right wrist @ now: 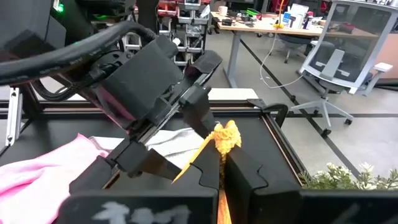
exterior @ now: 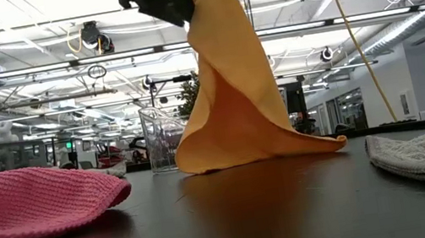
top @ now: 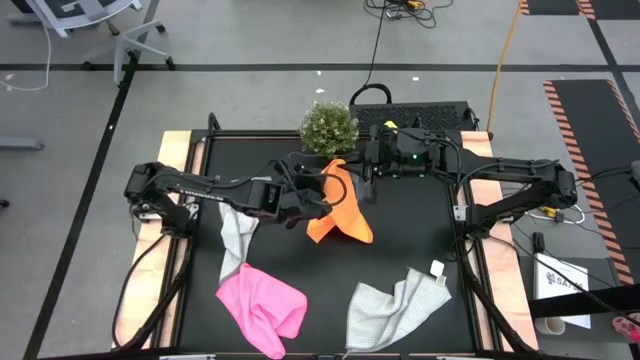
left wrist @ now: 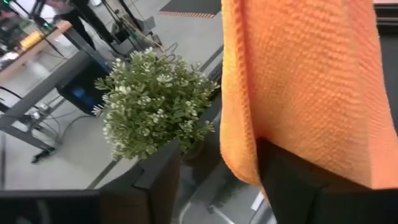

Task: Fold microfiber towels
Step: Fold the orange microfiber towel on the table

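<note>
A wide workshop with strip lights and desks stretches behind the black table (top: 400,250), which sits framed in pale wood on a grey floor.

The two dark arms reach in from nine and three o'clock and meet near the table's middle, slightly toward twelve. Between them hangs the orange towel (top: 343,212), lifted so that only its lower edge drags on the tabletop (from table height it looks like a draped tent).

The right gripper (right wrist: 221,155) has its fingers pressed together on a bunched corner of that orange towel. The left gripper (top: 318,197) is up against the same cloth; its fingers (left wrist: 155,180) stand apart with the towel lying against one of them, and I cannot tell whether they actually pinch it.

Around the table, the pink towel (top: 262,308) lies crumpled at seven o'clock. One grey towel (top: 397,310) is heaped at five o'clock. The other grey towel (top: 237,237) trails under the left arm at nine o'clock.

A small bushy potted plant (top: 328,127) stands at the twelve o'clock edge, and a clear tub (exterior: 162,138) shows behind the orange cloth.
</note>
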Motion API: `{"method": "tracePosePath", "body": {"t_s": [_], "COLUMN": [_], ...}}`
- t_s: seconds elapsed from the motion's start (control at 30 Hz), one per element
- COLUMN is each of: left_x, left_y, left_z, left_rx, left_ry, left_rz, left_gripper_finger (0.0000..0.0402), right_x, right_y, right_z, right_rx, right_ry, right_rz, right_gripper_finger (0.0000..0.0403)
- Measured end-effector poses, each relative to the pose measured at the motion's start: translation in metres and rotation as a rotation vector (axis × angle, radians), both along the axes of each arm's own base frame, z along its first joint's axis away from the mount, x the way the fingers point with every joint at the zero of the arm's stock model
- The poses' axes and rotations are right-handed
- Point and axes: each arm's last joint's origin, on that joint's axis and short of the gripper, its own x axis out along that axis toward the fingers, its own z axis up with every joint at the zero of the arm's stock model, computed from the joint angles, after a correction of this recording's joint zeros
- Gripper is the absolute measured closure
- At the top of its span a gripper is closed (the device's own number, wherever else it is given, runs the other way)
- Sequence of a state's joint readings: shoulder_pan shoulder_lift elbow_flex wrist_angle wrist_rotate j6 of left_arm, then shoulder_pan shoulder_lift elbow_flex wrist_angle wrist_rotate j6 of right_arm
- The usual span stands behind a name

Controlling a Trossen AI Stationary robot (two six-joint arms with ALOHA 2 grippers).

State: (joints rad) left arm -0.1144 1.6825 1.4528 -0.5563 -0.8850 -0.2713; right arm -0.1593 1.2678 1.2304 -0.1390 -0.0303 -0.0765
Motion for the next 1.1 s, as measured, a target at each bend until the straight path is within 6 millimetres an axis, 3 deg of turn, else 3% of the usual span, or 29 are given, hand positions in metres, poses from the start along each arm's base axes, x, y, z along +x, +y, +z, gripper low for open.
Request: {"method": "tracePosePath", "body": {"t_s": [0.27, 0.43, 0.83, 1.1], "left_x": [0.001, -0.006, -0.063, -0.080], "left_y": [-0.003, -0.003, -0.005, -0.025], "left_z": [0.000, 0.010, 0.079, 0.091], "left_rx": [-0.010, 0.045, 0.079, 0.040], "left_ry": [0.023, 0.014, -0.148, -0.205], "left_rz": [-0.056, -0.029, -0.058, -0.135], "left_gripper_finger": [0.0388, 0.0397, 0.0400, 0.0400], "right_x": [0.000, 0.000, 0.000, 0.000], "right_y": [0.000, 0.000, 0.012, 0.019], "right_z": [0.000, -0.001, -0.006, -0.007], "right_rx": [-0.014, -0.001, 0.021, 0.045], "right_ry": [0.002, 0.009, 0.063, 0.078], "right_rz": [0.003, 0.000, 0.036, 0.055], "right_gripper_finger": [0.0403, 0.0403, 0.0403, 0.0403]}}
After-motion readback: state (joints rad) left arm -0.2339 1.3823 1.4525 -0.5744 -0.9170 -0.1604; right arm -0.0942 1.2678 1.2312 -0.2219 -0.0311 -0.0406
